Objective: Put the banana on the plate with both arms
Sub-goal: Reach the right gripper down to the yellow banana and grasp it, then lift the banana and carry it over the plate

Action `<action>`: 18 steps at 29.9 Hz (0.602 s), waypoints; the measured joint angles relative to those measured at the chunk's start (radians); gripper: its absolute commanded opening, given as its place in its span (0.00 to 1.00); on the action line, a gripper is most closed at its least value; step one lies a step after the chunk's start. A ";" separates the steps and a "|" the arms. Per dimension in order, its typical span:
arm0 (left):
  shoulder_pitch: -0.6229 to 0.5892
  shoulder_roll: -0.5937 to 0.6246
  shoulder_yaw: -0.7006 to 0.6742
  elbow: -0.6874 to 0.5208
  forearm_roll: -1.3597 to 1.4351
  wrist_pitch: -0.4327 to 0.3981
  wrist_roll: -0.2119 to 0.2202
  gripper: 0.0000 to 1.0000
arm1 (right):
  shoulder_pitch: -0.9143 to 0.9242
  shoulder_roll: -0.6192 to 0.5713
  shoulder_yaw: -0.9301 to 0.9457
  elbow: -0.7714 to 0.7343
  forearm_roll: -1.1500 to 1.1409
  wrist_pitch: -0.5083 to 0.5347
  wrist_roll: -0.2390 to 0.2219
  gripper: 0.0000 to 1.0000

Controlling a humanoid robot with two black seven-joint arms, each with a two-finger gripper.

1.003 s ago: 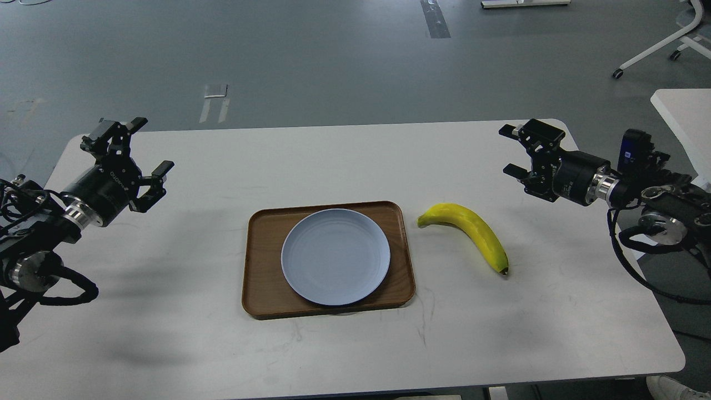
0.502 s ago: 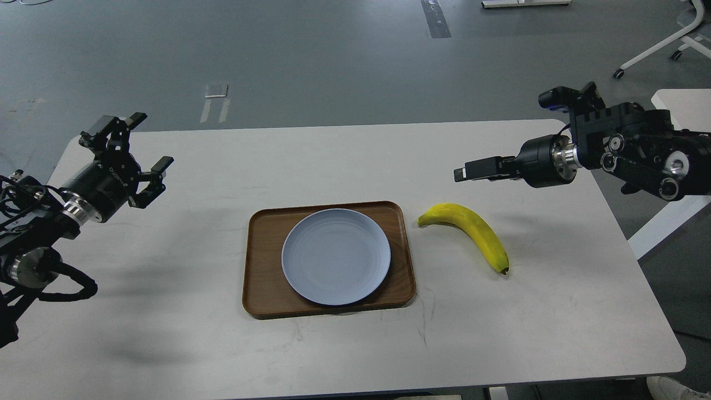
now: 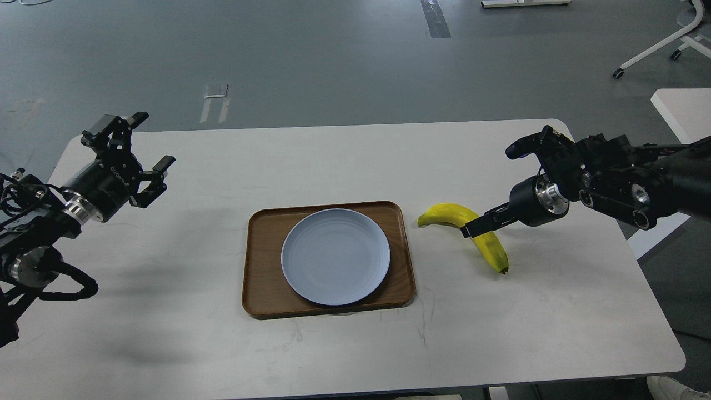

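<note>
Your banana [image 3: 487, 244] lies on the bench [image 3: 222, 355], just right of the tray [image 3: 261, 289] carrying the plate [image 3: 335, 256]. Your right end effector [image 3: 471, 229] overlaps the banana's middle; grip cannot be told. Left end effector [image 3: 144, 153] is spread wide, holding nothing.

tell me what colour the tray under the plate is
Brown wood-grain tray, seen best in the head view, under the pale blue-grey plate.
</note>
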 measured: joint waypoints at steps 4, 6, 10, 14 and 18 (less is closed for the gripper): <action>0.000 0.000 0.000 0.000 0.000 0.000 0.000 0.98 | -0.010 0.009 -0.010 -0.008 0.000 -0.023 0.000 0.85; 0.000 0.000 0.000 0.000 0.000 0.000 0.000 0.98 | -0.013 0.010 -0.012 -0.007 0.000 -0.027 0.000 0.63; 0.000 0.001 0.000 0.000 0.000 0.000 0.000 0.98 | -0.019 0.012 -0.015 -0.005 0.000 -0.028 0.000 0.22; 0.000 0.003 0.000 0.000 -0.001 0.000 0.000 0.98 | -0.021 0.012 -0.015 -0.002 0.000 -0.028 0.000 0.10; 0.000 0.016 0.000 0.000 -0.001 0.000 0.000 0.98 | -0.020 0.007 -0.015 0.004 0.000 -0.028 0.000 0.00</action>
